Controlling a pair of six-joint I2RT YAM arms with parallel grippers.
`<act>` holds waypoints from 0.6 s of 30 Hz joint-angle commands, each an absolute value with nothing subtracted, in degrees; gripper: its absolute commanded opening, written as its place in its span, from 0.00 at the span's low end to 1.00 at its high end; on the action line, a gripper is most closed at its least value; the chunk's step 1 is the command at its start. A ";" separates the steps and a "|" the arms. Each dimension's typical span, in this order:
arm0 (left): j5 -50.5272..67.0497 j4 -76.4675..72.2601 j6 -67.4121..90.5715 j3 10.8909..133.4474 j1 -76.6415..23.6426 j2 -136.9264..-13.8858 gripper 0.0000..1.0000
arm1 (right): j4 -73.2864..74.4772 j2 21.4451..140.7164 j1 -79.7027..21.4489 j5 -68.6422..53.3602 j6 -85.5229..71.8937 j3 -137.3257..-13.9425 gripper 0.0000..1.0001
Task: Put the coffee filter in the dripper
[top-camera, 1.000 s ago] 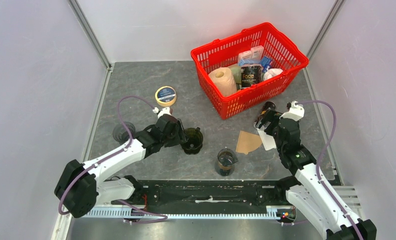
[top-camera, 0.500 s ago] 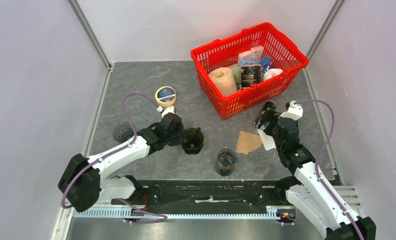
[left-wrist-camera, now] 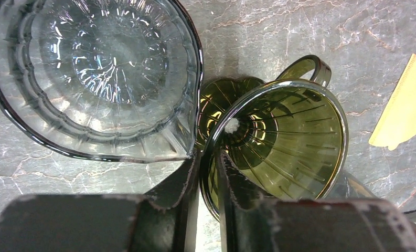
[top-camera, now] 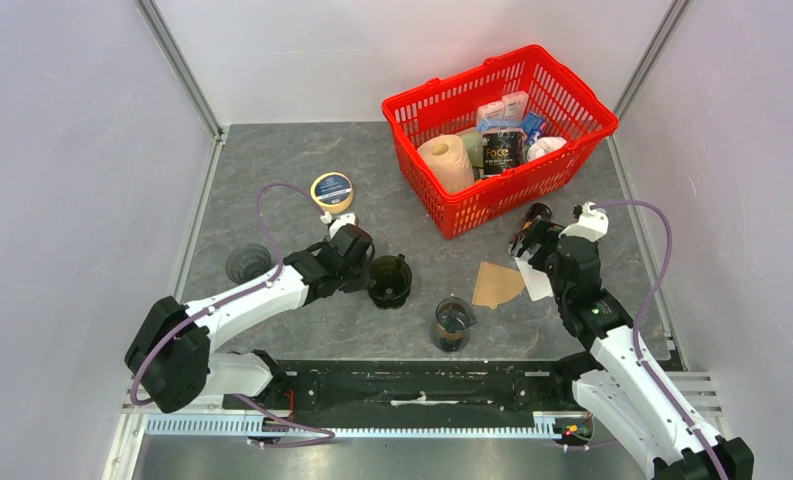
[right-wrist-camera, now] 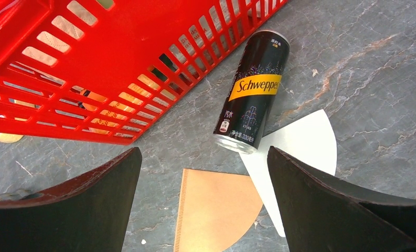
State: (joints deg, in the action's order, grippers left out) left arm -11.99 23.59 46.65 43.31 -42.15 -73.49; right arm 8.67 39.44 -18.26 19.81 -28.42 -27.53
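The dark green glass dripper [top-camera: 389,281] stands upright on the grey table left of centre. My left gripper [top-camera: 368,270] is shut on its near rim; in the left wrist view the gripper [left-wrist-camera: 208,157] has one finger outside and one inside the dripper [left-wrist-camera: 279,136]. The brown coffee filter [top-camera: 497,284] lies flat on the table to the right, with a white filter [top-camera: 535,282] beside it. My right gripper [top-camera: 532,247] is open and empty above them. In the right wrist view the brown filter [right-wrist-camera: 216,210] lies between the spread fingers of the gripper [right-wrist-camera: 204,152], with the white filter [right-wrist-camera: 300,152] to its right.
A black Schweppes can [right-wrist-camera: 253,94] lies on the white filter's edge beside the red basket [top-camera: 442,100] of goods. A glass jar [top-camera: 453,323] stands near the front. A roll of masking tape and a clear ribbed glass dish [left-wrist-camera: 90,73] sit at the left.
My left gripper has shifted a little to the right with the dripper's rim in it, and the dripper moved slightly with it. The right arm has not moved.
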 commanded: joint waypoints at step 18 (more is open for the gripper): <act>-5.48 24.20 43.66 52.46 -43.68 -66.10 0.02 | 7.86 37.29 -18.28 21.18 -28.70 -27.95 0.97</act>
